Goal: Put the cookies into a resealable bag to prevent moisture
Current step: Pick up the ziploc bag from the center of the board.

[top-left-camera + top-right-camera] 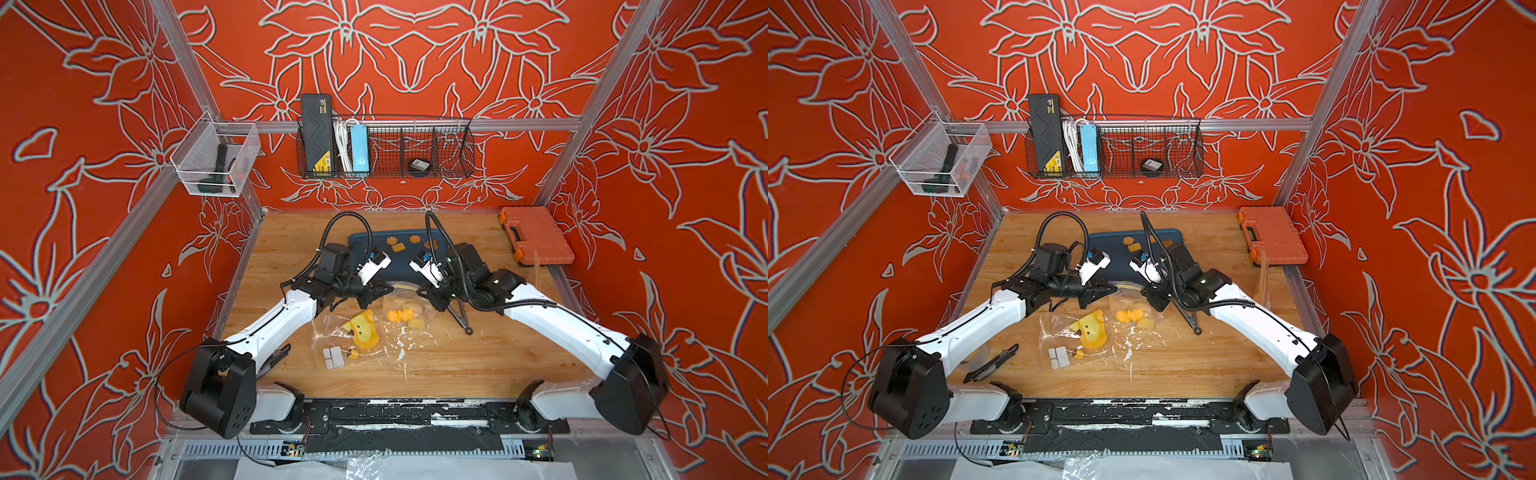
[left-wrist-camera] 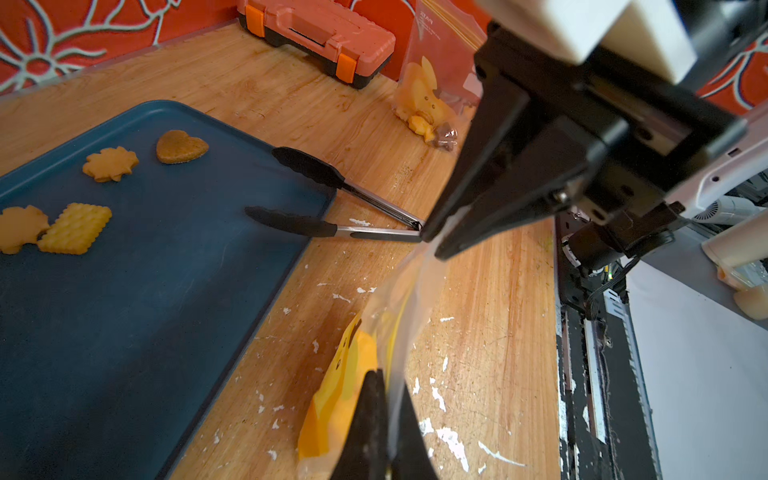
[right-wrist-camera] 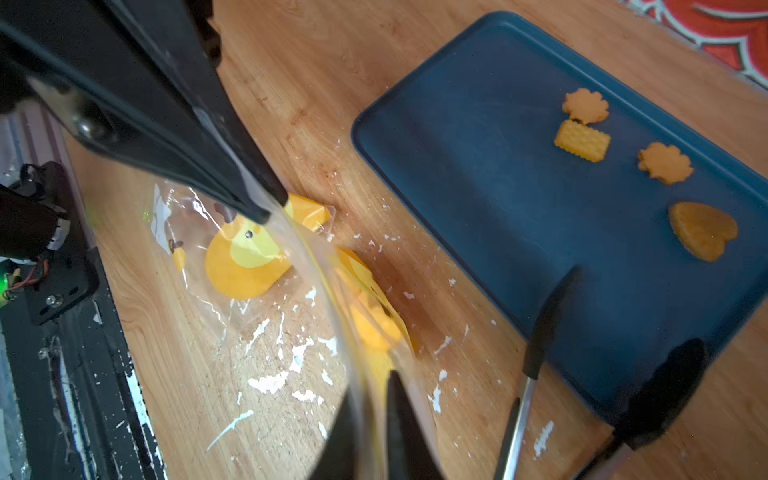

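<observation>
The resealable bag (image 1: 405,309) hangs between my two grippers, its yellow-striped top edge stretched taut from one to the other. Several yellow and orange cookies (image 1: 403,315) lie inside it, low down near the table. My left gripper (image 1: 384,289) (image 2: 389,377) is shut on one end of the top edge. At the other end my right gripper (image 1: 424,292) (image 3: 372,382) is shut on the same edge. Further cookies (image 2: 110,164) (image 3: 665,163) lie on the dark blue tray (image 1: 370,243): flowers, a ridged rectangle and a brown heart.
A second clear bag (image 1: 359,332) with a yellow figure lies flat in front of the held one. Black-tipped tongs (image 1: 461,318) (image 2: 332,226) rest by the tray's right end. An orange toolbox (image 1: 536,241) sits back right, a third bag (image 2: 428,95) leaning near it.
</observation>
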Robot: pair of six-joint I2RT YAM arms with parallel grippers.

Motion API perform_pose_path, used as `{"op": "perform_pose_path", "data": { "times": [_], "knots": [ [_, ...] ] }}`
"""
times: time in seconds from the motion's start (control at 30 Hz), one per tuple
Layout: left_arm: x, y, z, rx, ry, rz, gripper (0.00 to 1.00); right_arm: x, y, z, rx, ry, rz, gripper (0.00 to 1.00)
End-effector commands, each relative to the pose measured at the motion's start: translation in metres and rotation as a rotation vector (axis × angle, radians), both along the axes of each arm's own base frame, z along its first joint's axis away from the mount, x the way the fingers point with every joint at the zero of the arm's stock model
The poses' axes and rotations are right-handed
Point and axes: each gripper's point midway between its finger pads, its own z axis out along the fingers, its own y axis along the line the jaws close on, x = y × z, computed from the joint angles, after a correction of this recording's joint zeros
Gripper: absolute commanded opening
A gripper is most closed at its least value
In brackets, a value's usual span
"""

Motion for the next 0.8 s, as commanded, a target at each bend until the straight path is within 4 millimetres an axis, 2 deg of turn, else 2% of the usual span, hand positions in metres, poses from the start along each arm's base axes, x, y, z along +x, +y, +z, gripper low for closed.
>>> {"op": "perform_pose_path", "data": {
  "times": [0.0,0.03,0.07,0.1,0.17,0.2,0.23,0.27,0.3,0.43,0.57,0.6,0.63,0.67,0.73,0.77],
  "knots": [
    [-0.003,0.002,0.007,-0.008,-0.02,0.001,0.0,-0.001,-0.024,-0.01,-0.084,0.01,-0.079,0.11],
    [-0.003,0.002,0.007,-0.009,-0.02,0.0,0.0,0.0,-0.03,-0.011,-0.105,0.004,-0.104,0.3],
    [-0.003,0.002,0.007,-0.009,-0.02,-0.001,0.0,0.0,-0.033,-0.012,-0.113,-0.001,-0.119,0.22],
    [-0.003,0.002,0.006,-0.008,-0.018,0.0,0.0,-0.001,-0.036,-0.014,-0.116,0.001,-0.124,0.0],
    [-0.003,0.002,0.007,-0.009,-0.02,0.0,0.0,-0.004,-0.042,-0.015,-0.131,0.015,-0.136,0.0],
    [-0.003,0.002,0.006,-0.009,-0.018,0.0,0.0,-0.005,-0.045,-0.015,-0.139,0.014,-0.149,0.17],
    [-0.003,0.002,0.007,-0.01,-0.019,-0.001,0.0,-0.005,-0.049,-0.015,-0.141,0.006,-0.165,0.29],
    [-0.003,0.002,0.007,-0.01,-0.021,0.0,0.0,-0.006,-0.052,-0.015,-0.142,0.002,-0.177,0.26],
    [-0.003,0.002,0.007,-0.009,-0.02,0.0,0.0,-0.008,-0.054,-0.015,-0.143,0.001,-0.179,0.0],
    [-0.003,0.002,0.006,-0.012,-0.017,-0.004,0.0,-0.014,-0.058,-0.017,-0.153,0.02,-0.176,0.0],
    [-0.009,-0.003,0.009,-0.049,-0.004,-0.047,0.0,-0.022,-0.047,-0.014,-0.103,0.039,-0.115,0.0],
    [-0.011,-0.006,0.01,-0.058,0.001,-0.058,0.1,-0.023,-0.045,-0.014,-0.095,0.047,-0.103,0.0],
    [-0.011,-0.008,0.012,-0.064,0.004,-0.064,0.26,-0.023,-0.043,-0.014,-0.09,0.053,-0.099,0.0],
    [-0.012,-0.01,0.011,-0.064,0.007,-0.07,0.34,-0.023,-0.042,-0.013,-0.086,0.056,-0.092,0.0],
    [-0.011,-0.013,0.012,-0.058,0.006,-0.072,0.4,-0.024,-0.04,-0.012,-0.077,0.059,-0.084,0.0],
    [-0.01,-0.014,0.012,-0.059,0.006,-0.072,0.37,-0.024,-0.04,-0.012,-0.074,0.057,-0.087,0.0]
  ]
}}
